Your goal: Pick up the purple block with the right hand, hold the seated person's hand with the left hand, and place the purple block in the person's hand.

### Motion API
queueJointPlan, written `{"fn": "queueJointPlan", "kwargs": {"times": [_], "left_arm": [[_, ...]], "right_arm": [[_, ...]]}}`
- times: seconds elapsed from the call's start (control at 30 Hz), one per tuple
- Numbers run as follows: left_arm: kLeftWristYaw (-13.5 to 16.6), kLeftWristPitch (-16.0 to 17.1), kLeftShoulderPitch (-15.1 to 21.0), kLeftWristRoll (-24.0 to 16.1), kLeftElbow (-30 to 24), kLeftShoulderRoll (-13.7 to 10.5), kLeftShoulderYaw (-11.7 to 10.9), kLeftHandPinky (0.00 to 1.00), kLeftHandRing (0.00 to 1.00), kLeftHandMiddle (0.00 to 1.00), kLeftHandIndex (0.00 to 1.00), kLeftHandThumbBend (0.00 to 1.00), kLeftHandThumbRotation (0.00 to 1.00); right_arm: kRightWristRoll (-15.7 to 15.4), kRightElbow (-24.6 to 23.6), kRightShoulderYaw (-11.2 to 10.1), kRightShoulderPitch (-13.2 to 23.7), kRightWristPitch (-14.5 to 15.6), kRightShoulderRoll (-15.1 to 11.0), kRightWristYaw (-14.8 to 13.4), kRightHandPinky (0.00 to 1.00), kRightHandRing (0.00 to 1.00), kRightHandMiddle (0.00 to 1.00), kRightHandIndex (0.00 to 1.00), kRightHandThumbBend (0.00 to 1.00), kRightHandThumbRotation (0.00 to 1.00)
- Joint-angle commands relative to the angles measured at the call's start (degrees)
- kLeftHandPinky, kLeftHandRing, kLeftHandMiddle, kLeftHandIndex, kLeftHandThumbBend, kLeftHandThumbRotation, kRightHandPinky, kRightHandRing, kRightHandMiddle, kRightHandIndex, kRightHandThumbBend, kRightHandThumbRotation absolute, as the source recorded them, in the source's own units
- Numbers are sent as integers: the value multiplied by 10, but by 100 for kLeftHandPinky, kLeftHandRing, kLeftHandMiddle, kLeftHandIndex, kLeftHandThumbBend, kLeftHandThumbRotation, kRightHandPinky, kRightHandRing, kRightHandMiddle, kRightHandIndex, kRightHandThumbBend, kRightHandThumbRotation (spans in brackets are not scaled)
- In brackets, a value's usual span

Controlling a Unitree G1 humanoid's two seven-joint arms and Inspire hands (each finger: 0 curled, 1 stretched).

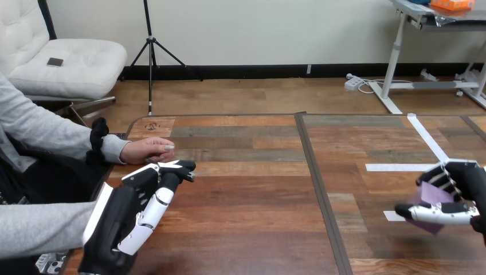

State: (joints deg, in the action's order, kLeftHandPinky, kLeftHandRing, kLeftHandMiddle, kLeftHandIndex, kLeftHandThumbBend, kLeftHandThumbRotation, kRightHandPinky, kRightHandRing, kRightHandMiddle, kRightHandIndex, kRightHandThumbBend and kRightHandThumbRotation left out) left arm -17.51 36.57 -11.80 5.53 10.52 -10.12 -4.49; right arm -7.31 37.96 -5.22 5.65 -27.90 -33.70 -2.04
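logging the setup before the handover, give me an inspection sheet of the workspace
surface: wooden table, with white tape strips on its right part
job's things: purple block in the right hand; person's hand resting at the table's left edge
clutter: nothing seen
hands: left hand open, fingers close beside the person's hand, contact cannot be told; right hand shut on the purple block
cables: power strip with white cord on the floor behind the table
surroundings: person seated at the table's left side

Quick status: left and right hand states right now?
Left hand: open, close beside the person's hand, not curled round it.
Right hand: shut on the purple block.
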Motion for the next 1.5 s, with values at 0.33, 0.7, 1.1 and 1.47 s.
{"fn": "queueJointPlan", "kwargs": {"times": [0.33, 0.7, 1.1, 1.47], "left_arm": [[25, 14, 33, -23, -33, -26, -26, 56, 73, 72, 55, 32, 49], [61, 17, 27, -93, -65, -49, -51, 53, 70, 73, 59, 41, 37], [99, -15, 11, -183, -122, -80, -77, 58, 75, 76, 70, 73, 34], [138, -56, 1, -283, -164, -111, -97, 68, 79, 80, 78, 94, 39]], "right_arm": [[64, -41, -32, 36, -69, 27, 22, 18, 22, 39, 42, 90, 0], [81, -49, -37, 37, -77, 31, 35, 16, 19, 38, 41, 90, 0], [82, -34, -41, 44, -91, 32, 46, 16, 20, 38, 41, 90, 0], [73, -42, -41, 41, -76, 37, 37, 21, 25, 39, 41, 90, 0]]}}
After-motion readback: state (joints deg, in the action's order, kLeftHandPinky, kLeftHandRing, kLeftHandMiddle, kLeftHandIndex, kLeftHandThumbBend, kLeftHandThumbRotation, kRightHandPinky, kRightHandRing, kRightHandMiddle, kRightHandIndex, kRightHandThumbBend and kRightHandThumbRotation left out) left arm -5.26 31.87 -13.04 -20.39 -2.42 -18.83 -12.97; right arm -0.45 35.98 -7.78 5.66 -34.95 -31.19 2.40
